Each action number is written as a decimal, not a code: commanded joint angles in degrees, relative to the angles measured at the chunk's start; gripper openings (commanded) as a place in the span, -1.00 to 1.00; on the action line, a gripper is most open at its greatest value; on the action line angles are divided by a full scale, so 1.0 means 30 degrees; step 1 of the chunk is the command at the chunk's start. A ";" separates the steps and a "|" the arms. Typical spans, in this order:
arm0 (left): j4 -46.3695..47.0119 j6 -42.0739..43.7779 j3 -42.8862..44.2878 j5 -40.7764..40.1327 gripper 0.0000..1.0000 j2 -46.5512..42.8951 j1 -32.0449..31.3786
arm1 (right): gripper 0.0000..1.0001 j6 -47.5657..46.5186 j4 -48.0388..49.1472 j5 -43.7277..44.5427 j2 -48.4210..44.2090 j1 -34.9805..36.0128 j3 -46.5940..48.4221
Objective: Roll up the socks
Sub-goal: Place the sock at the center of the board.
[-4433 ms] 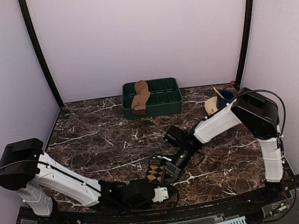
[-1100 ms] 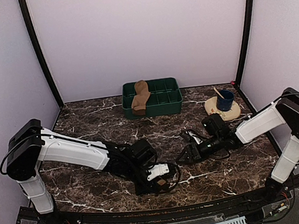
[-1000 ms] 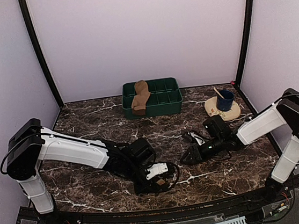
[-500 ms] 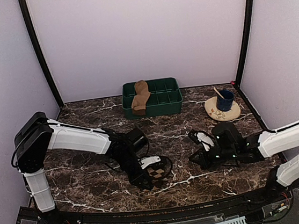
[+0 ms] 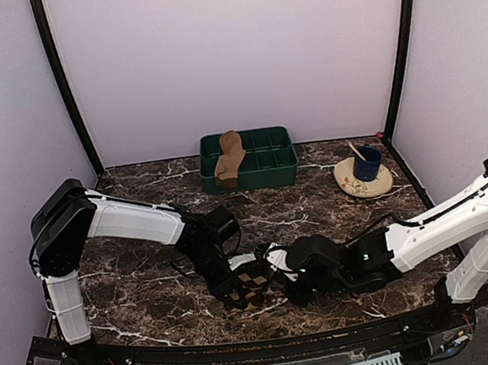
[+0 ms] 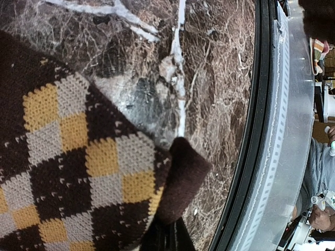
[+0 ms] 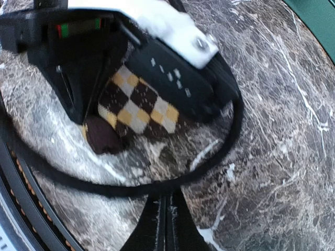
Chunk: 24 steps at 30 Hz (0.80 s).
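The argyle sock [image 6: 78, 172] lies near the front edge of the bench [image 5: 145, 246]
The left end effector [image 6: 166, 236] pinches its dark end; the right end effector [image 7: 166, 217], pressed together, is just beside it

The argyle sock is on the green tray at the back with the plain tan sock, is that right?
No. The argyle sock lies on the marble table near the front edge, as the top external view shows; only the plain tan sock is on the green tray.
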 commanded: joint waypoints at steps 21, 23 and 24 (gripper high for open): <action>-0.1945 0.0452 0.0627 -0.0731 -1.00 0.1153 0.0687 | -1.00 -0.0807 0.0202 -0.0188 -0.1749 0.0176 -0.0934; -0.1948 0.0449 0.0631 -0.0585 -1.00 0.1204 0.0775 | -1.00 -0.1442 0.0346 -0.0659 -0.1806 0.0599 -0.0789; -0.1922 0.0433 0.0605 -0.0552 -1.00 0.1218 0.0831 | -1.00 -0.1814 0.0582 -0.0885 -0.1774 0.0901 -0.0742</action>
